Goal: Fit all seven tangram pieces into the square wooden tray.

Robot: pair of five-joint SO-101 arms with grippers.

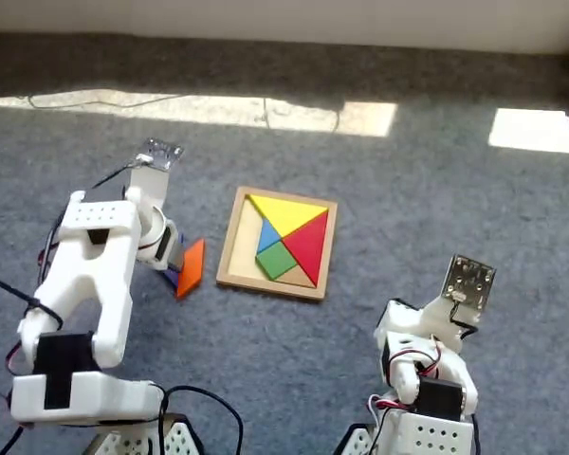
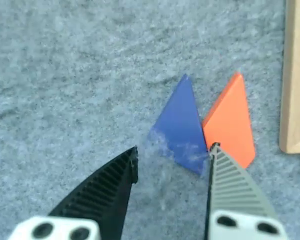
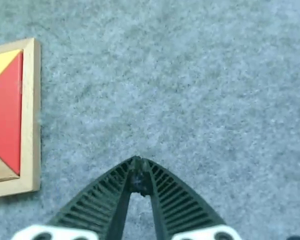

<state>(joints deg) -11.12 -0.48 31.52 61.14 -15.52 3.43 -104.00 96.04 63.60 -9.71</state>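
The square wooden tray [image 1: 229, 248] lies mid-carpet holding a yellow triangle [image 1: 286, 214], a red triangle [image 1: 310, 245], a blue piece [image 1: 266, 234] and a green square [image 1: 277, 259]. Its lower right corner holds a wood-coloured triangle. An orange parallelogram [image 1: 191, 266] [image 2: 230, 120] and a dark blue triangle [image 2: 180, 126] lie side by side on the carpet just left of the tray. My left gripper [image 2: 172, 156] is open right over them, its pale fingertip at the seam between the two pieces. My right gripper [image 3: 138, 170] is shut and empty over bare carpet, right of the tray [image 3: 31, 115].
Grey carpet surrounds everything. Sunlit patches [image 1: 313, 115] lie at the back, and cables trail by both arm bases. Open carpet lies between the tray and the right arm [image 1: 427, 351].
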